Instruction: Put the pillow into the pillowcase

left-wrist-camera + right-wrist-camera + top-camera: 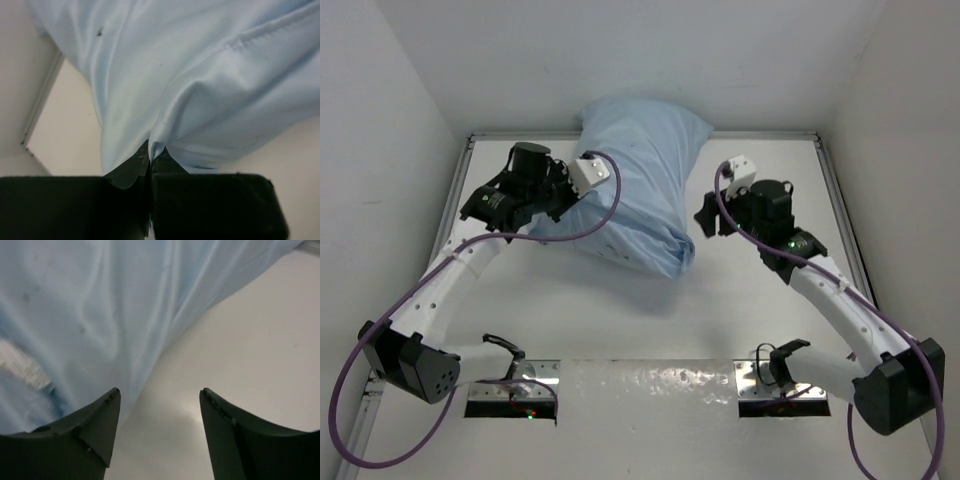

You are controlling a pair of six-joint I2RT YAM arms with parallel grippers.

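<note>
The light blue pillowcase [635, 190] lies plump and full at the back of the table, its far end leaning on the rear wall. The pillow itself is hidden; only a small white textured patch [22, 365] shows in the right wrist view, and I cannot tell what it is. My left gripper [563, 200] is at the pillowcase's left edge, shut [151, 155] on a pinched fold of the blue cloth [200, 75]. My right gripper [706, 216] stands just right of the pillowcase, open [160, 395], with bare table between its fingers and blue fabric [75, 305] beside its left finger.
White walls close in the table at the back and on both sides, with a rail [455, 200] along the left edge and another [840, 200] along the right. Metal base plates [515, 375] sit at the near edge. Purple cables [610, 215] loop off both arms.
</note>
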